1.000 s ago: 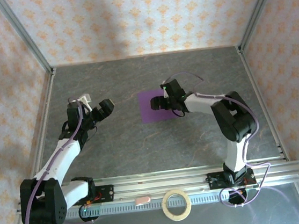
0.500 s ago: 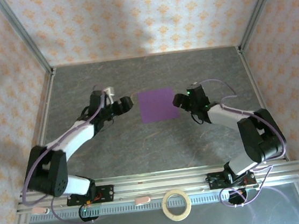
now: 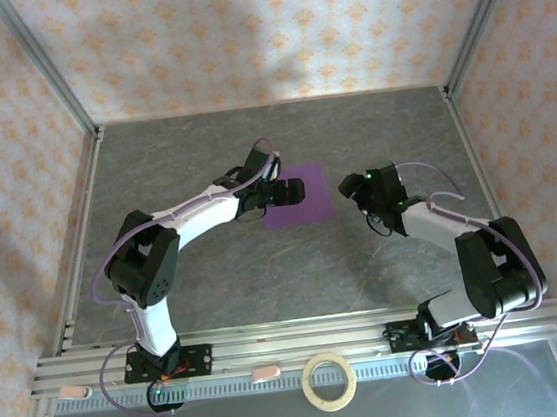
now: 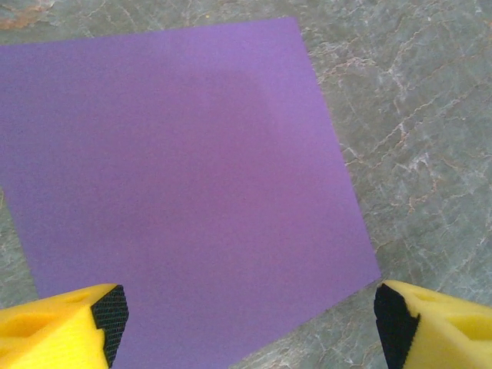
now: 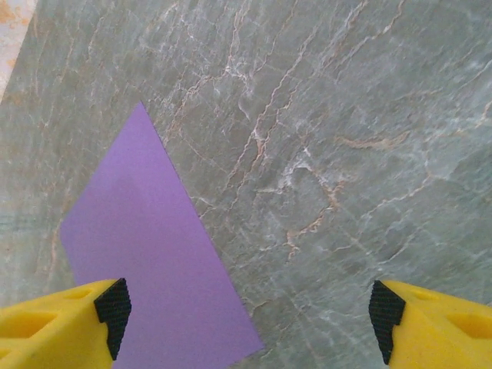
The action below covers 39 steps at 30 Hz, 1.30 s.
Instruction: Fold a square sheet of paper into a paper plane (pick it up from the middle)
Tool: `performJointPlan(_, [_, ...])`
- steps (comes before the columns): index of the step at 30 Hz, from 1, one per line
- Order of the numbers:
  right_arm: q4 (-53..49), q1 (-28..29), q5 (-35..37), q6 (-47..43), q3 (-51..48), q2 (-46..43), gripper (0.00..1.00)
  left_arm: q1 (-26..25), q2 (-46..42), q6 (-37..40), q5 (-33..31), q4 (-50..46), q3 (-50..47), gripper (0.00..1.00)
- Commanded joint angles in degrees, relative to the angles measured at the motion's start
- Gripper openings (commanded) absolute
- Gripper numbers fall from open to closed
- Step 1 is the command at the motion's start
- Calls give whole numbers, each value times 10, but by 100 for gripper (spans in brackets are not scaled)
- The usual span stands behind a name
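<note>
The square sheet of paper (image 3: 310, 206), thin, plain purple and sharp-cornered, lies flat and unfolded on the grey marbled tabletop (image 3: 215, 266), about midway across and a little beyond the centre.

The white left arm reaches in from the left, and the left gripper (image 3: 290, 193) hangs over the sheet's left half, above its middle height. In the left wrist view the sheet (image 4: 184, 192) spreads out beneath this pincer (image 4: 250, 319). The yellow, black-padded fingertips (image 4: 108, 314) stand wide apart. One is over the purple near the sheet's near edge, the other is over bare table just past a corner. The jaws are released with nothing between them, and they are above the paper, not touching it.

To the right of the sheet, the right gripper (image 3: 354, 188) is over bare table, just beside the paper's right edge and pointing towards it. In the right wrist view its fingers (image 5: 109, 307) are also spread wide and empty. The sheet (image 5: 154, 284) lies ahead of the left finger, with marbled surface ahead of the other.
</note>
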Motion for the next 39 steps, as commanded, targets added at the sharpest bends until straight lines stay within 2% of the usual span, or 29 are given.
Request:
performJointPlan(1, [-51, 20, -5, 52, 25, -4, 83, 3, -15, 7, -17, -36, 19, 87])
performJointPlan(8, [-75, 30, 17, 34, 8, -39, 84, 4, 6, 9, -24, -61, 58, 88])
performJointPlan(12, [-80, 31, 18, 20, 18, -41, 83, 4, 4, 3, -2, -30, 44, 88])
performJointPlan(18, [-76, 29, 63, -3, 25, -57, 84, 1, 63, -8, 31, -53, 86, 85])
performJointPlan(26, [-68, 24, 43, -49, 5, -87, 86, -8, 137, -68, -30, -131, 166, 84])
performJointPlan(39, [-88, 24, 3, -60, -1, -90, 86, -13, 249, -88, -102, -273, 332, 88])
